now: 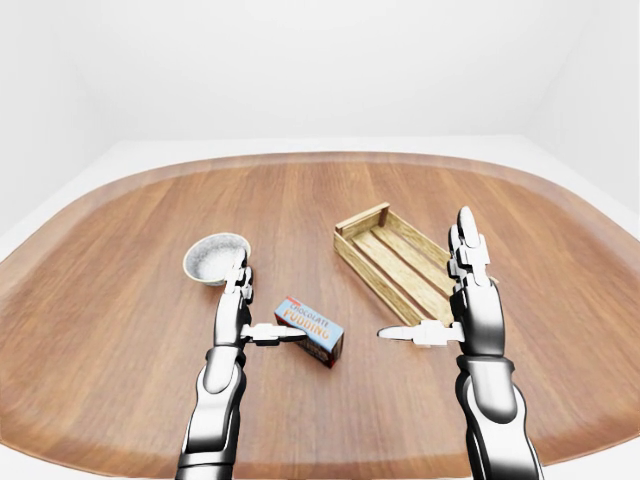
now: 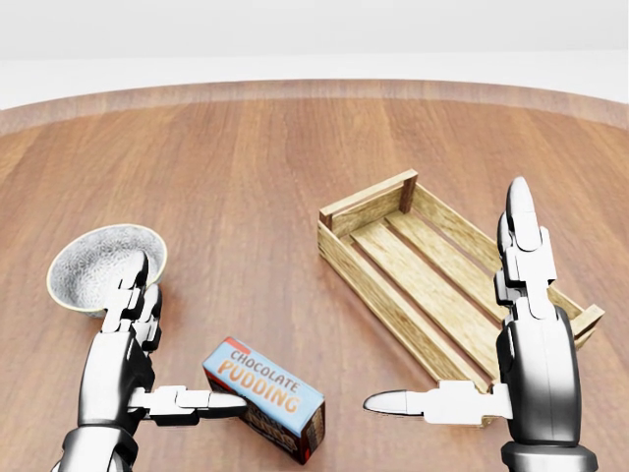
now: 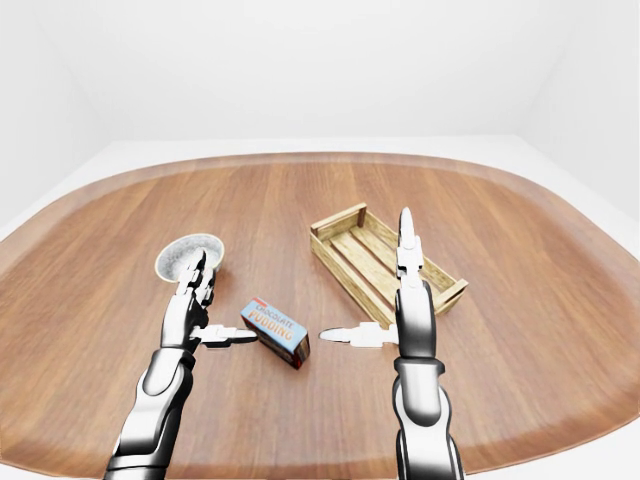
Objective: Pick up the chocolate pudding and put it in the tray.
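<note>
The pudding box (image 2: 263,398) lies flat on the wooden worktop (image 2: 256,177), low in the head view, between the 2 arms. The left robot hand (image 2: 147,369) is released, its thumb tip at the box's left end. The right robot hand (image 2: 472,344) is released too, fingers spread, overlapping the wooden tray (image 2: 393,295). A speckled bowl (image 2: 84,265) sits at left.

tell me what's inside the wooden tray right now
Nothing shows inside the wooden tray: only its bare slats. In the head view the right hand covers the tray's lower right end, so that corner cannot be checked. The chocolate pudding lies on the table, outside it.
</note>
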